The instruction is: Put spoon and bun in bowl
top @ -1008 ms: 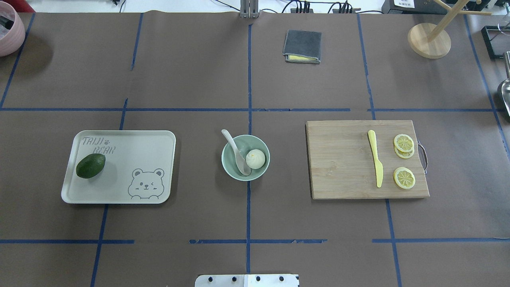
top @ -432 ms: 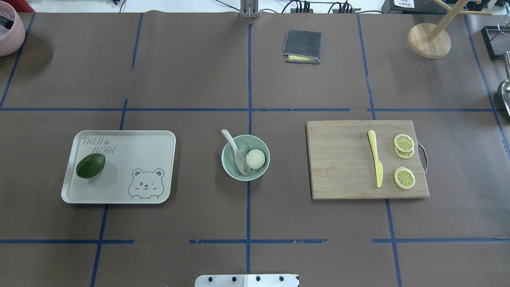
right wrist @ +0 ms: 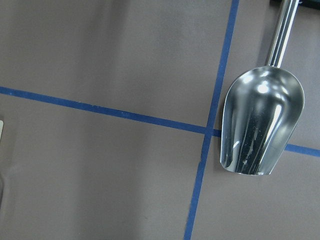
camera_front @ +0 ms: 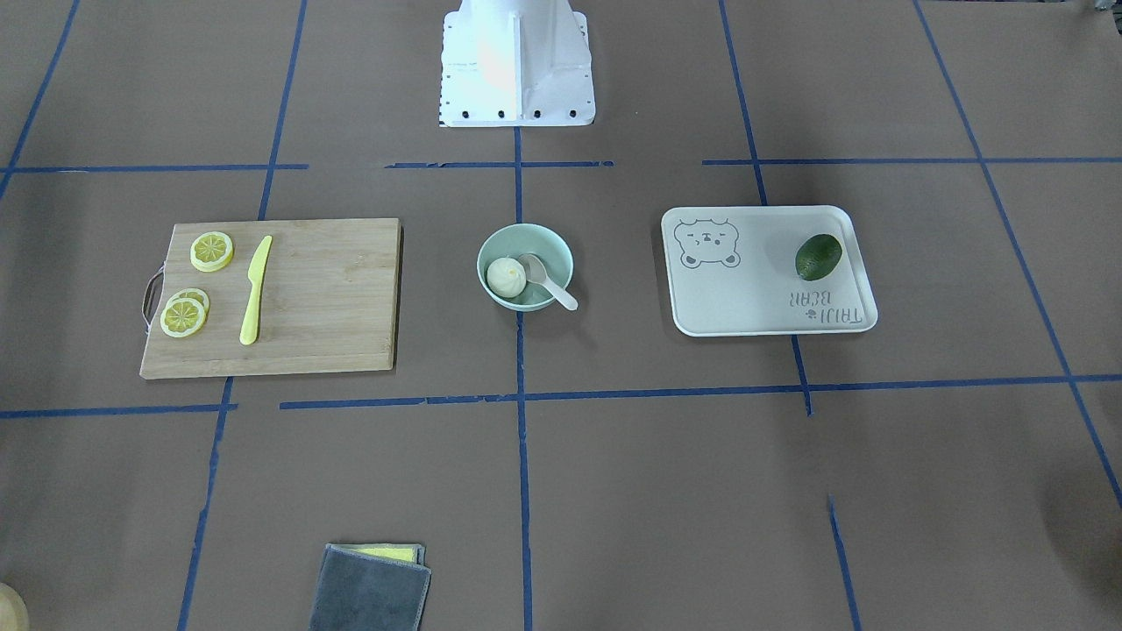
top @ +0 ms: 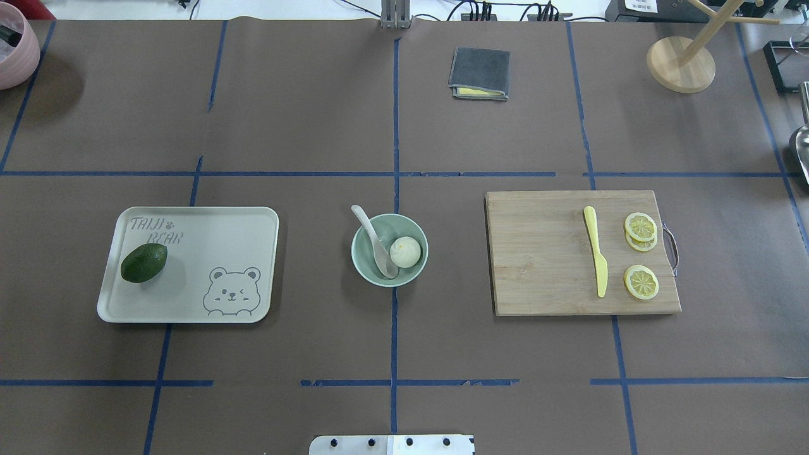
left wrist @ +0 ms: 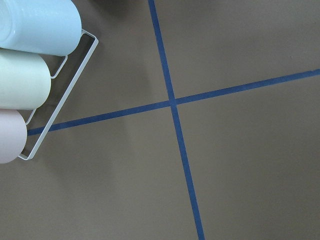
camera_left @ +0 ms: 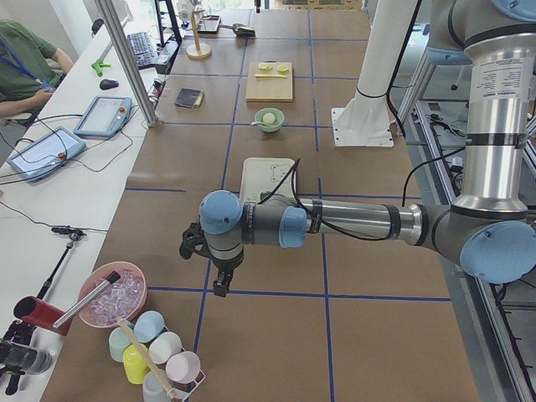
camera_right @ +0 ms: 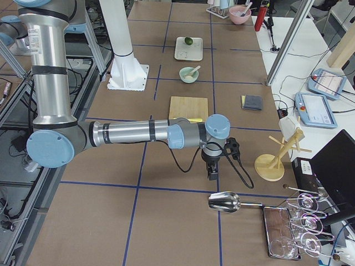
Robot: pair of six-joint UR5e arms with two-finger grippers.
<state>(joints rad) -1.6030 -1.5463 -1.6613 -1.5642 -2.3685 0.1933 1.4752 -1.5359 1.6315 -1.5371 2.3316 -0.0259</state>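
The pale mint-green bowl point(top: 368, 272) stands at the table's middle. The white bun point(top: 405, 251) lies in its right half. The off-white spoon point(top: 373, 237) rests with its scoop in the bowl and its handle over the far-left rim. The front-facing view shows the same bowl point(camera_front: 504, 243), bun point(camera_front: 506, 277) and spoon point(camera_front: 552, 285). My left gripper point(camera_left: 216, 285) hangs far off at the table's left end, near a rack of cups. My right gripper point(camera_right: 212, 173) hangs at the right end, near a metal scoop. I cannot tell whether either is open or shut.
A cream bear-print tray point(top: 208, 303) with a dark green avocado point(top: 144, 263) lies left of the bowl. A wooden board point(top: 537, 253) with a yellow knife point(top: 596, 253) and lemon slices point(top: 641, 281) lies right. A grey cloth point(top: 480, 72) lies far back.
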